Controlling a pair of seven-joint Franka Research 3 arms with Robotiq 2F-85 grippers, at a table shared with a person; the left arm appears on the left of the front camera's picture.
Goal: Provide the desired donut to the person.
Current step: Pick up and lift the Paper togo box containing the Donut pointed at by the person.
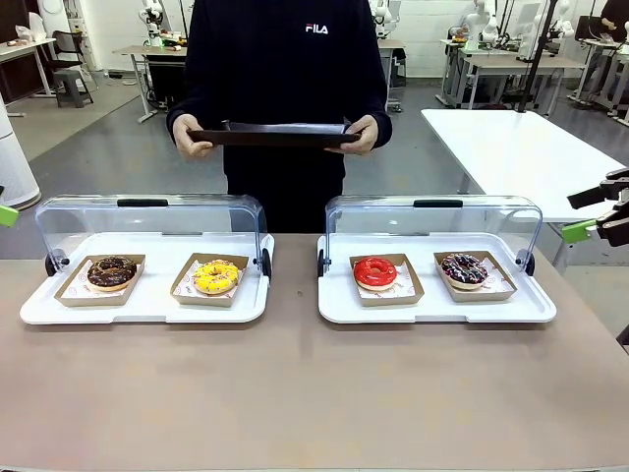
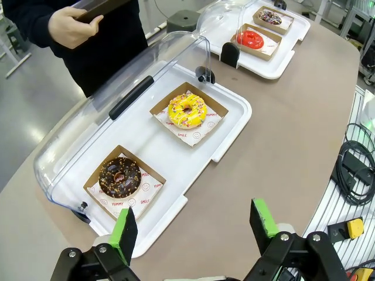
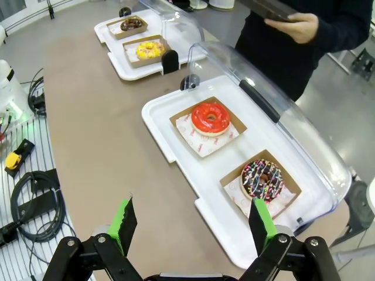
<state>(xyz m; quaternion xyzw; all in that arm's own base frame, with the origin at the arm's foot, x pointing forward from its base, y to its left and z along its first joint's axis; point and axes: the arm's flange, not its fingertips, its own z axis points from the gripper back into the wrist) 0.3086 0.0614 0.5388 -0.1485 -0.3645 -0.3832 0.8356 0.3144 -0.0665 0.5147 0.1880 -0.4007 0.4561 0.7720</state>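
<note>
Four donuts lie in cardboard trays: a chocolate donut [image 1: 111,271] and a yellow donut [image 1: 217,276] on the left white tray [image 1: 147,309], a red donut [image 1: 375,271] and a dark sprinkled donut [image 1: 464,267] on the right white tray [image 1: 432,311]. Nothing marks which donut is the desired one. The person [image 1: 285,59] stands at the far side holding a dark flat tray [image 1: 275,137] in both hands. My left gripper [image 2: 193,228] hovers open near the chocolate donut [image 2: 119,176]. My right gripper [image 3: 192,225] hovers open near the sprinkled donut [image 3: 262,179].
Both clear lids [image 1: 147,218] [image 1: 432,221] stand swung up at the trays' far sides. The brown table [image 1: 314,393] is bare in front of the trays. Cables [image 3: 32,205] lie beside the table edge. A white table [image 1: 511,147] stands at the back right.
</note>
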